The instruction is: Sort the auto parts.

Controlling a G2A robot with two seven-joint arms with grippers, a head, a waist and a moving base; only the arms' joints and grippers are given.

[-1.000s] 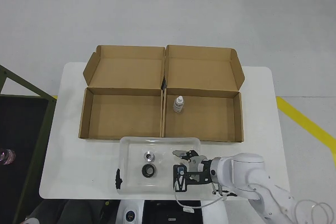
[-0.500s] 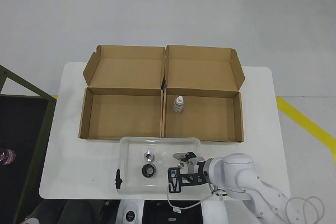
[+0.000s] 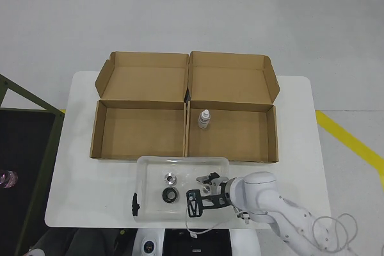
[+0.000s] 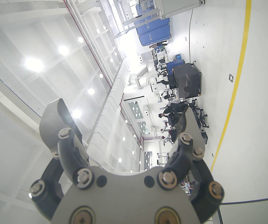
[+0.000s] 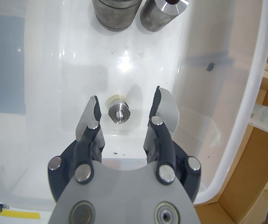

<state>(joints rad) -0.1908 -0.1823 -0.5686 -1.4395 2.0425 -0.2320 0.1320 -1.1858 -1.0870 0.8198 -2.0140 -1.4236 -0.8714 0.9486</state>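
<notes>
My right gripper (image 5: 127, 96) hangs open low inside the white tray (image 5: 217, 94). A small silver fitting (image 5: 118, 114) stands on the tray floor between its fingers, touching neither. Farther along the tray lie a dark ringed bearing (image 5: 118, 3) and a shiny steel sleeve (image 5: 164, 3), side by side. From above, the right gripper (image 3: 208, 182) is over the right half of the tray (image 3: 179, 159), with the sleeve (image 3: 171, 178) and the bearing (image 3: 171, 193) to its left. My left gripper (image 4: 122, 110) is open, holds nothing and points up into the hall.
Two open cardboard boxes (image 3: 141, 131) (image 3: 233, 134) stand side by side behind the tray. The right box holds a small white bottle (image 3: 205, 118). The tray's wall rises close beside the right gripper's fingers (image 5: 164, 103). Bare white table (image 3: 83, 185) lies left of the tray.
The right arm has shifted left over the tray, carrying its gripper farther in. The parts in the tray have stayed put.
</notes>
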